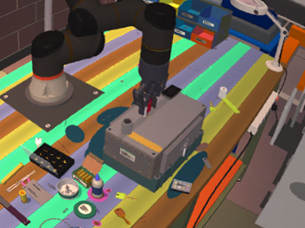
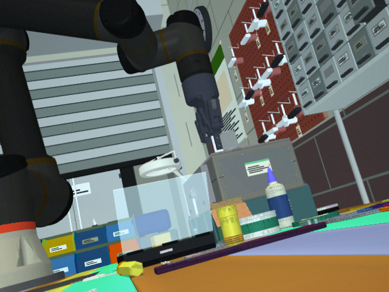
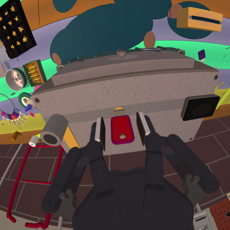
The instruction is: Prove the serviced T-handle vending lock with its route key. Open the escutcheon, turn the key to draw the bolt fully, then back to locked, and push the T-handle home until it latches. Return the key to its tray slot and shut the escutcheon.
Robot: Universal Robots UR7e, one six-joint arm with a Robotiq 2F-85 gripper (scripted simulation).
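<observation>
The blade of the route key is hidden; only its red bow shows, standing up from the top of the grey lock housing. A small orange tab sits just beyond the bow. A knurled grey knob rises from the housing's top by an orange strip, and a black pad lies at the opposite corner. My gripper hangs over the housing with a finger on either side of the red bow, open and holding nothing.
The housing's edges drop to a teal base on the striped bench. A black tray of gold parts, a glue bottle, a tin, loose keys and a clear box crowd the near end. A magnifier lamp stands far right.
</observation>
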